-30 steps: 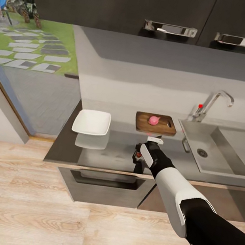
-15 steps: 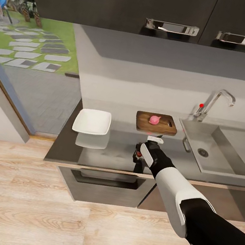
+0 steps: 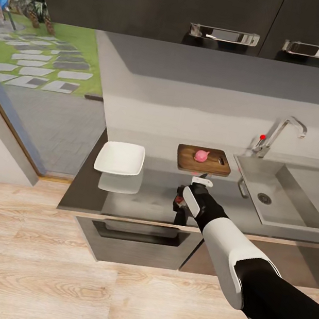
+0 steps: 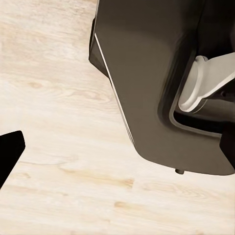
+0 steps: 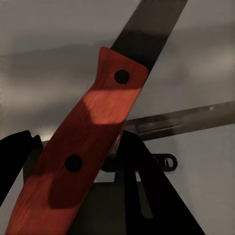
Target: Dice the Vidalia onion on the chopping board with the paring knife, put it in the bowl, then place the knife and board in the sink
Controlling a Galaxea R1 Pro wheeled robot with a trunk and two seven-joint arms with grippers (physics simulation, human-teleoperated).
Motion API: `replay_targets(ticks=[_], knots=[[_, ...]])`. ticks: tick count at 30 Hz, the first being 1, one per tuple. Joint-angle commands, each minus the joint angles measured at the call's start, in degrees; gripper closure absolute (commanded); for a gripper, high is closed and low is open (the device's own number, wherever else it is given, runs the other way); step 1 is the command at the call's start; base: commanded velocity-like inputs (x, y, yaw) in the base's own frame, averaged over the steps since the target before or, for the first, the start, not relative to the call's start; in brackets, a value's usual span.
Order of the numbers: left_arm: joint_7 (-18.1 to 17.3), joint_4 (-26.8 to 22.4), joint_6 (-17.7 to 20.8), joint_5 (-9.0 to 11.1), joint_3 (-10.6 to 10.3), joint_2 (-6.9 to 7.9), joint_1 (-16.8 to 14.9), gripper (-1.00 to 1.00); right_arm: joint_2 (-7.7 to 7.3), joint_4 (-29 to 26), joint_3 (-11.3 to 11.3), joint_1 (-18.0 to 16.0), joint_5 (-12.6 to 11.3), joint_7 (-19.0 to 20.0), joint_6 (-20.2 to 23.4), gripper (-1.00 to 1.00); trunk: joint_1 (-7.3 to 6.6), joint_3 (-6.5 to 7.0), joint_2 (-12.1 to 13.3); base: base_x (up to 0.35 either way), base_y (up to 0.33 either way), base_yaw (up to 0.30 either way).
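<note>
The pinkish Vidalia onion (image 3: 200, 156) sits on the brown chopping board (image 3: 203, 160), which lies on the grey countertop (image 3: 149, 189) just left of the sink (image 3: 298, 202). The white bowl (image 3: 120, 158) rests near the countertop's left end. My right gripper (image 3: 179, 205) hovers over the countertop in front of the board, shut on the paring knife (image 3: 201, 180). In the right wrist view the paring knife's red-brown riveted handle (image 5: 93, 132) runs between the dark fingers (image 5: 134, 166), and its dark blade points away. One dark finger (image 4: 9, 152) of my left gripper hangs over the floor.
The chrome tap (image 3: 285, 130) with its red knob stands behind the sink. Dark upper cabinets (image 3: 156, 2) hang above, and a drawer (image 3: 138, 234) below the counter is shut. A doorway onto a garden path lies at the left. My base (image 4: 161, 73) shows over the wooden floor.
The dark knife blade at my right gripper has tilted, its tip swinging up toward the board. The arm has barely moved, and the onion, board and bowl stay put.
</note>
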Motion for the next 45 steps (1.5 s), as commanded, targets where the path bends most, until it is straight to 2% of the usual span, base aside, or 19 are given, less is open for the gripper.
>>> replay_targets(ticks=[1, 8, 28, 45], knots=[[-0.2, -0.1, 0.0, 0.3, 0.2, -0.05, 0.0, -1.00, -0.07, 0.7, 0.5, 0.0, -0.2, -0.5, 0.5, 1.00, 0.06, -0.10, -0.1, 0.000, 0.000, 0.000], [-0.2, -0.1, 0.0, 0.2, 0.2, -0.05, 0.1, -1.00, -0.07, 0.7, 0.5, 0.0, -0.2, -0.6, 0.5, 1.00, 0.06, 0.05, -0.1, 0.000, 0.000, 0.000], [-0.2, -0.1, 0.0, 0.2, 0.2, -0.05, 0.1, -1.00, -0.06, 0.7, 0.5, 0.0, -0.2, -0.6, 0.5, 1.00, 0.06, 1.86, -0.1, -0.001, 0.000, 0.000], [-0.2, -0.1, 0.0, 0.2, 0.2, -0.05, 0.1, -1.00, 0.02, 0.5, 0.5, 0.0, -0.3, -0.8, 0.5, 1.00, 0.06, 3.42, -0.1, -0.090, 0.000, 0.000]])
